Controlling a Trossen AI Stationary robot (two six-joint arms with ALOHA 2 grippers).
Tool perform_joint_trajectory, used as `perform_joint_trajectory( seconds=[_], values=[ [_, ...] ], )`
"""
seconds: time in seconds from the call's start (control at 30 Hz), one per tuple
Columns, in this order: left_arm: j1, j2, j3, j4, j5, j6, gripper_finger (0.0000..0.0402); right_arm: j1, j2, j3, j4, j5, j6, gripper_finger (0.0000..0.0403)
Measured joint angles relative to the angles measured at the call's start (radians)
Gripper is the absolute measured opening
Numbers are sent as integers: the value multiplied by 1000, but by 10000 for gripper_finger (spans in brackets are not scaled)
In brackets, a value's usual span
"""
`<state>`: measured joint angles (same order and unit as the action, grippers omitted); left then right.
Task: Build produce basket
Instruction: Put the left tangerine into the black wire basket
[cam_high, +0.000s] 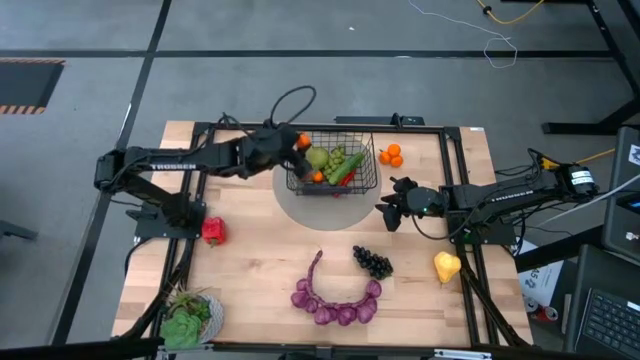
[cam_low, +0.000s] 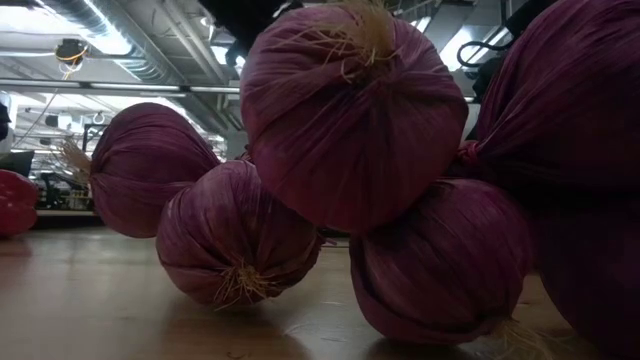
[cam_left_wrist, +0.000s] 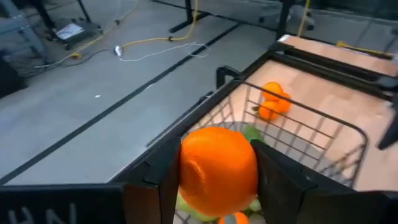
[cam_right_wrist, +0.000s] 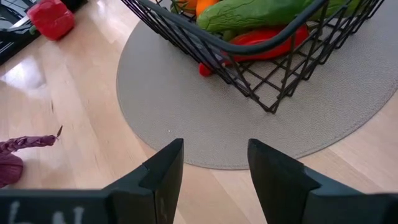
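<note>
An orange (cam_left_wrist: 217, 171) sits clamped between the left gripper (cam_high: 297, 142)'s jaws, above the basket (cam_high: 368, 180)'s left rim. The right gripper (cam_right_wrist: 214, 165), jaws slightly apart and empty, waits beside the basket's round mat (cam_right_wrist: 186, 118).

Surface (cam_high: 260, 260): pale wood, smooth, faint sheen; basket (cam_right_wrist: 261, 74): thin black metal wire, matt; round mat (cam_right_wrist: 186, 106): grey, fine-grained, matt; orange (cam_left_wrist: 217, 168): smooth plastic, slightly glossy; purple onions (cam_low: 350, 120): ribbed, papery-looking skins, straw-like tufts.
</note>
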<state>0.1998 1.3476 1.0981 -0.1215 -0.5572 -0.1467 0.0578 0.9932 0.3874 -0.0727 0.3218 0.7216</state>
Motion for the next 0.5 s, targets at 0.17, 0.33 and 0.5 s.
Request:
perform_joint_trajectory(
  seconds=[0.17, 0.33, 0.5],
  values=[
    [39, 0, 0, 1, 0, 0, 164, 0, 0, 0, 0, 0, 2, 181],
    [84, 8, 0, 7, 123, -14, 166, 0, 0, 0, 0, 0, 3, 181],
    [126, 26, 0, 14, 230, -82, 182, 0, 0, 0, 0, 0, 3, 181]
  ],
)
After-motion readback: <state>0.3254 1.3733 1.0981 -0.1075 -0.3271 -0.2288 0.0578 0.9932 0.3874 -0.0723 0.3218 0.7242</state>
